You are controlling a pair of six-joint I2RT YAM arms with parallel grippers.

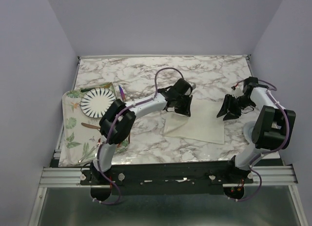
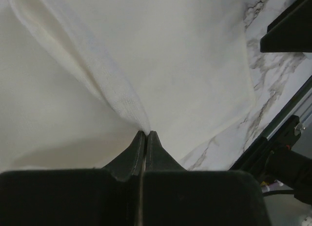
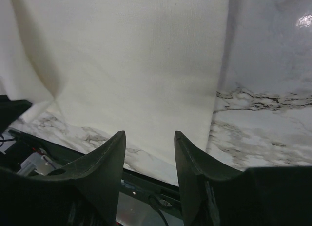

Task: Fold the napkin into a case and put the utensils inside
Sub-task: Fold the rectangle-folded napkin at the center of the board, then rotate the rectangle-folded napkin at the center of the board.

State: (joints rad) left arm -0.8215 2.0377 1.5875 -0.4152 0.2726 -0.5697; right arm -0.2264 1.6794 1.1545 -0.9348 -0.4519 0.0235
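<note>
Counter: marble top, both arms reaching in from the near edge.

Napkin: cream cloth, lying mostly flat on the counter, centre-right, between the two tools. Its far-left part is lifted into a ridge. Not yet a narrow pocket.

Mat: leaf print, at the left edge of the counter, well apart from the napkin.

Plate: white with black radial stripes, sitting on the far part of the mat.

Left tool: closed, fingers pressed together on a raised fold of the napkin; the cloth runs up and away from the tips as a soft crease. In the top view it sits over the napkin's far-left corner.

Right tool: jaws apart, nothing between them. It hovers by the napkin's right side; the cloth's right edge and bare marble show beneath.

Purple utensil: slim, just beside the plate's right rim.

Copper utensil: on the mat, near side of the plate; too small to tell its type.
</note>
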